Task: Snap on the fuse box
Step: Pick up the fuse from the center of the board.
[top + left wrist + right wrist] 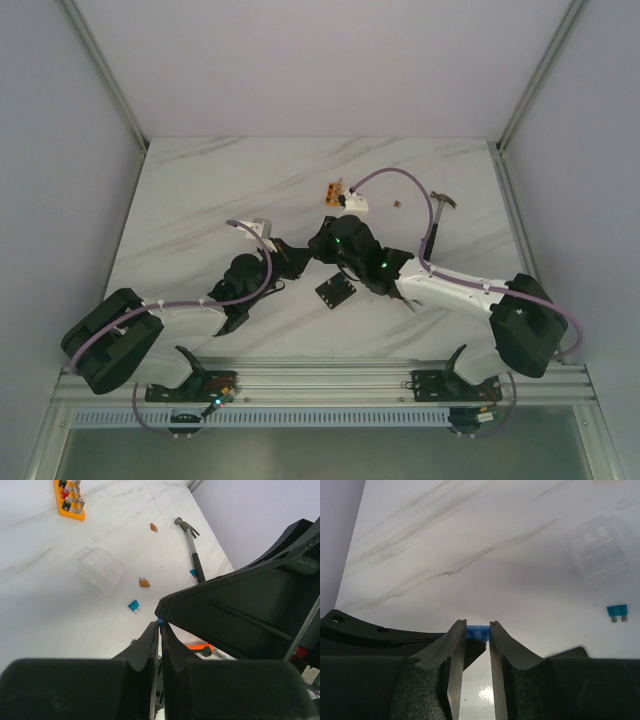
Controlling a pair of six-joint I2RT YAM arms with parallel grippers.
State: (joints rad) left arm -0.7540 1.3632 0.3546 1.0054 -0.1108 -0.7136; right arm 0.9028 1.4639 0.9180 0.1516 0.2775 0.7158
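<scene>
Left fingers (pixel 144 652) are nearly closed, their tips at a blue fuse (pixel 159 621) — whether they grip it, I cannot tell. The fuse box (pixel 335 292) lies on the bench (pixel 200 190) between the arms, just nearside of the meeting tips, untouched. Right fingers (pixel 451 652) — a narrow gap apart — pinch that fuse. Pliers (pixel 440 208) lie far right.

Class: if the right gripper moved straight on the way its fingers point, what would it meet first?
The right gripper pinches a blue fuse. Past that it would probably meet the left gripper's fingers; the clear cover and loose fuse lie off to the right. Depth is unclear.
</scene>
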